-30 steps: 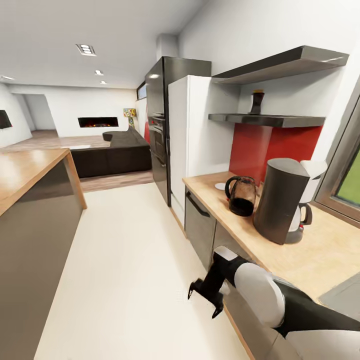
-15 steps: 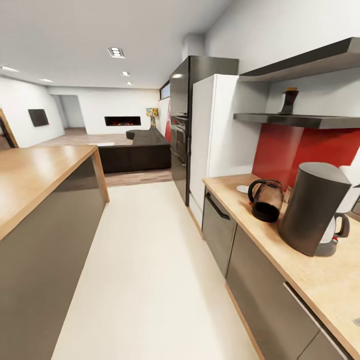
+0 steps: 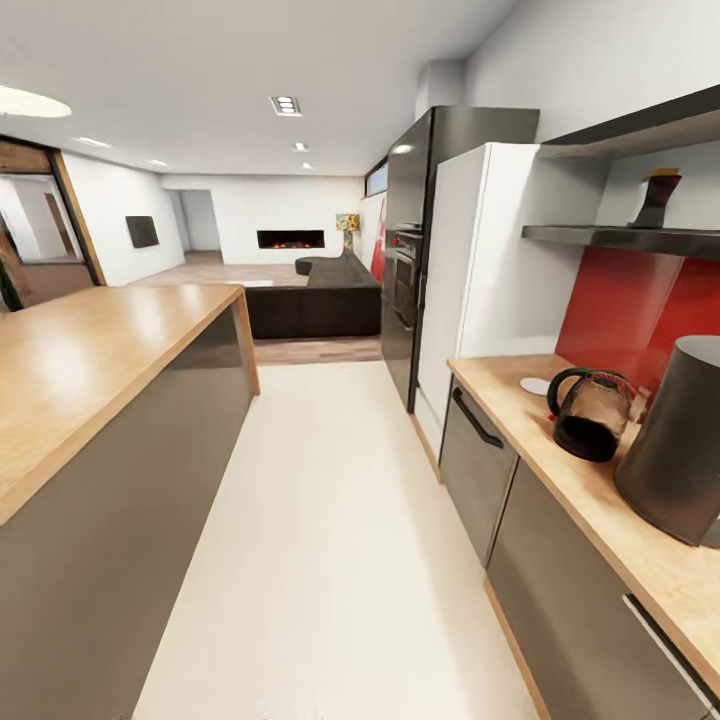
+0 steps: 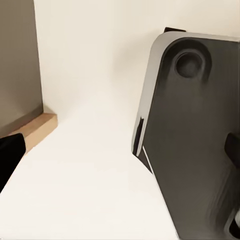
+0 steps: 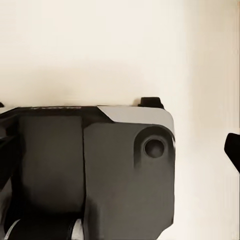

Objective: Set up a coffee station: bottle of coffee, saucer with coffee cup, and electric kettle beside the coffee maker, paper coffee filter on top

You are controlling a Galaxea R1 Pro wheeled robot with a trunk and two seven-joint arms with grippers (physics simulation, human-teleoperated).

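Head view, electric kettle beside coffee maker on countertop (finger spread unclear).

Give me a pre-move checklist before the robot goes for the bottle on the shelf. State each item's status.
1. Coffee maker on the kitchen countertop: ok, upright at the head view's right edge.
2. Electric kettle next to the coffee maker: ok, upright just beside it.
3. Saucer on the counter: ok; no cup visible on it.
4. Bottle of coffee located: ok, standing on the kitchen shelf, not yet moved.
5. Paper filter on the coffee maker: cannot tell, its top is cut off.
6. Grippers free: cannot tell; the wrist views face the floor and the robot's base, with fingertips barely showing.
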